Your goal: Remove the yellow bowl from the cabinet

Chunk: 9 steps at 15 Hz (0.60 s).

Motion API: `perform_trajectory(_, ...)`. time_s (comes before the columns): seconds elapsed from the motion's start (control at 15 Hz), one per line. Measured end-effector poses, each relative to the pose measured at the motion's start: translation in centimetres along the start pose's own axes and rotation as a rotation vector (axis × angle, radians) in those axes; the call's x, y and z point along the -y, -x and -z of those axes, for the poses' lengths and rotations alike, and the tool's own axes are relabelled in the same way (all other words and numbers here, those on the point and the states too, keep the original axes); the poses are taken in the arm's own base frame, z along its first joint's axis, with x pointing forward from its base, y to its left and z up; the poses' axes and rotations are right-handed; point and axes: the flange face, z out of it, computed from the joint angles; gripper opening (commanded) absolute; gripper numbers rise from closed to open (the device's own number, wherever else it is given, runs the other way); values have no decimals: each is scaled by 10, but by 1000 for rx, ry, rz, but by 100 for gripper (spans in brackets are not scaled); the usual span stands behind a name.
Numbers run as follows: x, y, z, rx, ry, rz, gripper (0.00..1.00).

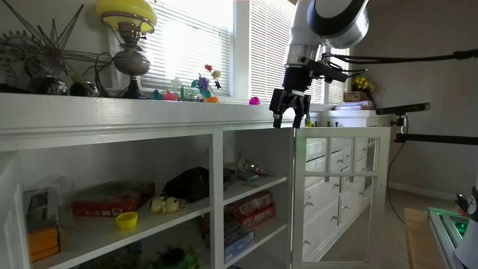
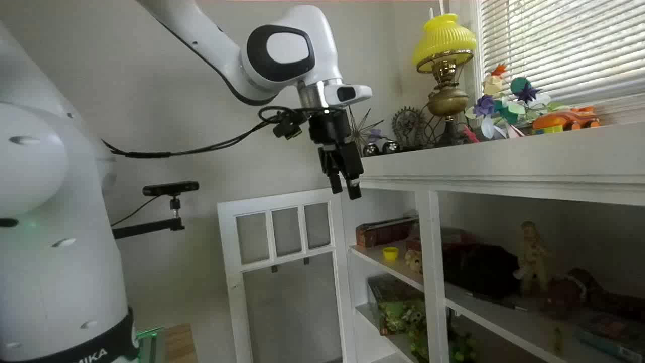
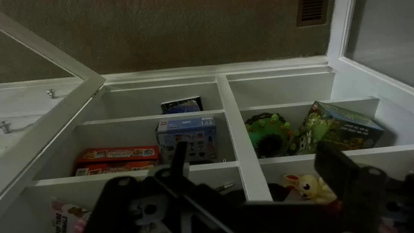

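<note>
Your gripper [image 1: 287, 122] hangs empty, fingers [image 1: 298, 121] spread, presumably to straddle the yellow bowl [image 1: 127, 220] near the front of the cabinet [image 1: 217, 186].

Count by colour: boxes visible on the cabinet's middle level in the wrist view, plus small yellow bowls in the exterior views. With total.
Red boxes: 2
Blue box: 1
Green box: 1
Yellow bowl: 1 (same one in both exterior views)
Total: 5
</note>
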Motion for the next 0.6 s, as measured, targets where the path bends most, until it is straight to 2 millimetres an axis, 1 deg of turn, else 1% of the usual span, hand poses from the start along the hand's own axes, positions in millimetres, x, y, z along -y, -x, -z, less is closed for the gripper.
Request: perform_trajectory(0.6,2,0,-2,2,-3,5,100)
